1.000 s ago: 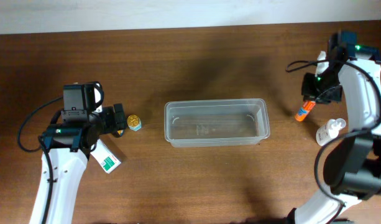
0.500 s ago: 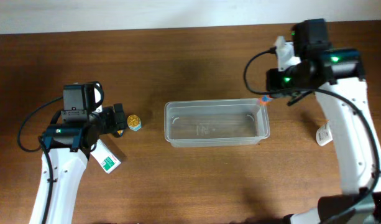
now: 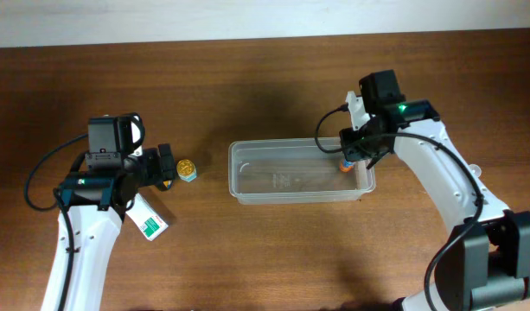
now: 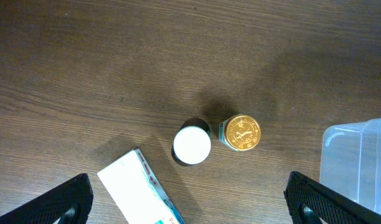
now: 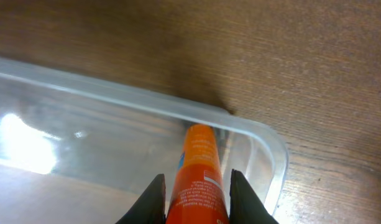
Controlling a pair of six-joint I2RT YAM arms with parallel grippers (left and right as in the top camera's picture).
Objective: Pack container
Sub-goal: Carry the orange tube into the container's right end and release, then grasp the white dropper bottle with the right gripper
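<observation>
The clear plastic container (image 3: 247,192) sits mid-table; its corner also shows in the right wrist view (image 5: 274,158) and the left wrist view (image 4: 358,155). My right gripper (image 3: 351,157) is shut on an orange tube (image 5: 198,168) and holds it over the container's right end, tip pointing down inside. My left gripper (image 3: 163,166) is open and empty, left of the container. Below it in the left wrist view lie a white-capped bottle (image 4: 191,144), a gold-lidded jar (image 4: 240,132) and a white box (image 4: 137,190).
The gold-lidded jar (image 3: 187,169) lies between my left gripper and the container. The white box (image 3: 148,220) with green print lies under the left arm. A small white object (image 3: 477,171) peeks out beside the right arm.
My right arm has swung left from the far right edge, carrying the orange tube to the container's right end. The left arm has not moved.
</observation>
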